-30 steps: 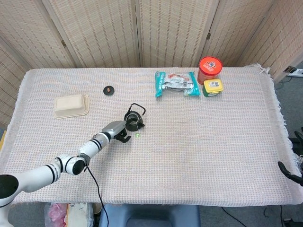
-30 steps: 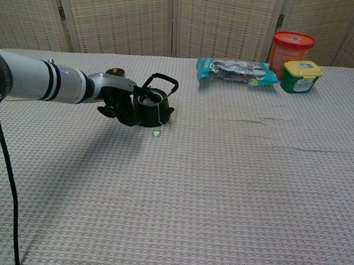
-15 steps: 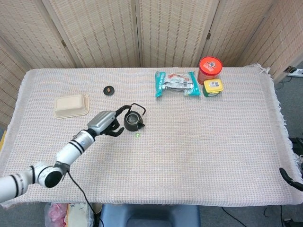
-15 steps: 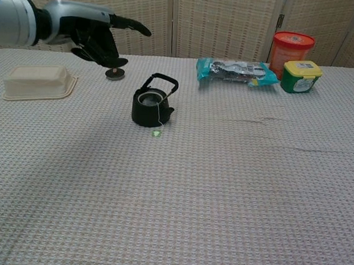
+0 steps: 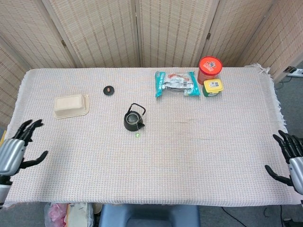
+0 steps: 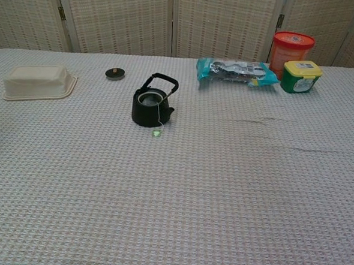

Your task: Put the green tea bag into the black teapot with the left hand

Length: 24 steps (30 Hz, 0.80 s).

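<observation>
The black teapot (image 5: 133, 121) (image 6: 150, 106) stands lidless near the middle of the table, handle up. A thin string runs from its mouth over the rim to a small green tag (image 5: 138, 135) (image 6: 157, 132) lying on the cloth just in front of it; the bag itself is hidden inside. My left hand (image 5: 15, 147) is at the table's left front edge, fingers spread, holding nothing. At the right front edge my right hand (image 5: 292, 159) is likewise spread and empty. Neither hand shows in the chest view.
The teapot's small round lid (image 5: 109, 90) (image 6: 114, 73) lies behind and left of the pot. A beige tray (image 5: 71, 105) (image 6: 38, 81) sits further left. At the back right are a snack packet (image 5: 176, 83), a red canister (image 5: 209, 69) and a green tub (image 5: 213, 87).
My left hand has let go at the teapot and pulled back to the left front edge, leaving the chest view. My right hand now shows more fully in the head view at right.
</observation>
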Each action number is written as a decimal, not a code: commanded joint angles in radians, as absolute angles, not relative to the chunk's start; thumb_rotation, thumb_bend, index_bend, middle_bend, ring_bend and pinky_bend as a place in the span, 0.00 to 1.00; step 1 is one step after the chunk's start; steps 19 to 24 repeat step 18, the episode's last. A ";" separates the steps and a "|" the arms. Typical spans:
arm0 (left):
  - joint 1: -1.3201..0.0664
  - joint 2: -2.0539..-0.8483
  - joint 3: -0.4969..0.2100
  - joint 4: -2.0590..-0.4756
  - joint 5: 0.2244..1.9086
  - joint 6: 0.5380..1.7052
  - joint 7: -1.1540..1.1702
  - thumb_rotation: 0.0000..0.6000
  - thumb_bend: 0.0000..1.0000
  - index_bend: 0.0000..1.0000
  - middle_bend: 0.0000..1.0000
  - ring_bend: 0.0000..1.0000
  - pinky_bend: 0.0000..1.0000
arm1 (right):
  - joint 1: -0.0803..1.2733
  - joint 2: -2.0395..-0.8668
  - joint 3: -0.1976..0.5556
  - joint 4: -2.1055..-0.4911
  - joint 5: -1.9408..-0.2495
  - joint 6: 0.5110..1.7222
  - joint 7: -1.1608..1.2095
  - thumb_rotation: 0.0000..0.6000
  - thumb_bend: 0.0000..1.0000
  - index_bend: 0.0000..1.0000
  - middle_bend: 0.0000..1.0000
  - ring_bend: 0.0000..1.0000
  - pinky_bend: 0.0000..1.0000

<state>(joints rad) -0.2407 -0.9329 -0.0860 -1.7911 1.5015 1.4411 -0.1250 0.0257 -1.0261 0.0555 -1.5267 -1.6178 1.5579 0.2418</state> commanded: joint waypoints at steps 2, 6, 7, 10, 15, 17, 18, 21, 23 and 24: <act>-0.091 -1.156 -0.060 -1.591 1.353 1.610 0.087 1.00 0.29 0.00 0.00 0.00 0.33 | 0.085 -1.053 0.081 -1.570 -1.506 1.433 0.090 1.00 0.20 0.00 0.00 0.00 0.00; -0.083 -1.155 -0.054 -1.574 1.390 1.621 0.088 1.00 0.26 0.00 0.00 0.00 0.31 | 0.107 -1.081 0.093 -1.589 -1.457 1.392 -0.006 1.00 0.20 0.00 0.00 0.00 0.00; -0.083 -1.153 -0.055 -1.571 1.381 1.609 0.083 1.00 0.25 0.00 0.00 0.00 0.30 | 0.111 -1.083 0.091 -1.592 -1.455 1.385 -0.016 1.00 0.20 0.00 0.00 0.00 0.00; -0.099 -1.143 -0.054 -1.564 1.369 1.546 0.052 1.00 0.25 0.00 0.00 0.00 0.25 | 0.116 -1.083 0.084 -1.599 -1.463 1.378 -0.025 1.00 0.20 0.00 0.00 0.00 0.00; -0.111 -1.133 -0.039 -1.568 1.400 1.505 0.034 1.00 0.23 0.00 0.00 0.00 0.24 | 0.109 -1.072 0.078 -1.601 -1.478 1.396 0.002 1.00 0.20 0.00 0.00 0.00 0.00; -0.114 -1.132 -0.033 -1.571 1.414 1.494 0.036 1.00 0.22 0.00 0.00 0.00 0.24 | 0.103 -1.068 0.076 -1.599 -1.484 1.410 0.015 1.00 0.20 0.00 0.00 0.00 0.00; -0.116 -1.131 -0.033 -1.572 1.418 1.491 0.035 1.00 0.22 0.00 0.00 0.00 0.24 | 0.103 -1.068 0.075 -1.597 -1.485 1.411 0.016 1.00 0.20 0.00 0.00 0.00 0.00; -0.116 -1.131 -0.033 -1.572 1.418 1.491 0.035 1.00 0.22 0.00 0.00 0.00 0.24 | 0.103 -1.068 0.075 -1.597 -1.485 1.411 0.016 1.00 0.20 0.00 0.00 0.00 0.00; -0.116 -1.131 -0.033 -1.572 1.418 1.491 0.035 1.00 0.22 0.00 0.00 0.00 0.24 | 0.103 -1.068 0.075 -1.597 -1.485 1.411 0.016 1.00 0.20 0.00 0.00 0.00 0.00; -0.116 -1.131 -0.033 -1.572 1.418 1.491 0.035 1.00 0.22 0.00 0.00 0.00 0.24 | 0.103 -1.068 0.075 -1.597 -1.485 1.411 0.016 1.00 0.20 0.00 0.00 0.00 0.00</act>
